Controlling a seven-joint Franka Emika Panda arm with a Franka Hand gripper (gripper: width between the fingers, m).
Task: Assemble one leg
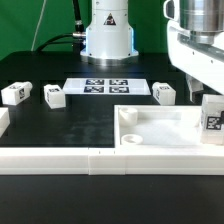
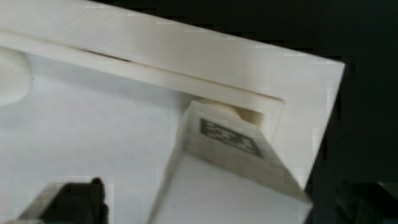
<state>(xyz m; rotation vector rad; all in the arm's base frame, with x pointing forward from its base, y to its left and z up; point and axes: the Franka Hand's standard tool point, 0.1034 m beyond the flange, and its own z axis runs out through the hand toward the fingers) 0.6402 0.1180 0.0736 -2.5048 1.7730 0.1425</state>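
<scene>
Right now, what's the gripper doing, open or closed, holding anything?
Gripper: open, holding nothing; its fingertips stand wide apart on either side of the leg at the panel corner.

The gripper (image 1: 207, 88) is cut off at the exterior view's right edge; the leg (image 1: 212, 118) beneath it is partly cropped.

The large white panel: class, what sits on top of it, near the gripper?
On the panel, one tagged leg stands at its corner on the exterior view's right, below the gripper. The leg hides any corner hole beneath it.
</scene>
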